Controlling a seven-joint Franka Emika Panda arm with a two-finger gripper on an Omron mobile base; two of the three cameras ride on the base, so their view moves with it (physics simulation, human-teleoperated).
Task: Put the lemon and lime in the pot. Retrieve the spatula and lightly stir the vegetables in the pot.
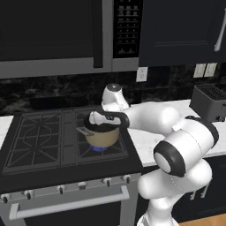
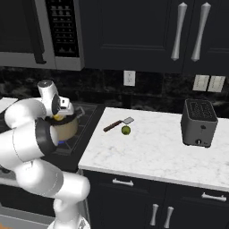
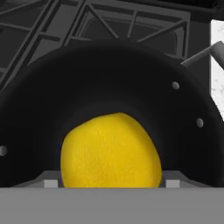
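- The gripper (image 3: 111,183) sits low in the centre of the hand view with the lemon (image 3: 111,151) clasped between its fingers, right over the dark mouth of the pot (image 1: 102,136).
- In the left base view the pot stands mid-frame on the stove (image 1: 39,132), over a lit burner with blue flame under it.
- Risk, as I judge it: letting go from too high could make the lemon bounce off the rim; dipping too low could knock the pot on its grate.
- The lime (image 2: 126,130) and spatula (image 2: 118,125) lie just beside each other on the counter (image 2: 152,152), centre of the right base view, well apart from the pot.
- A toaster (image 2: 199,122) stands at right, out of the way.
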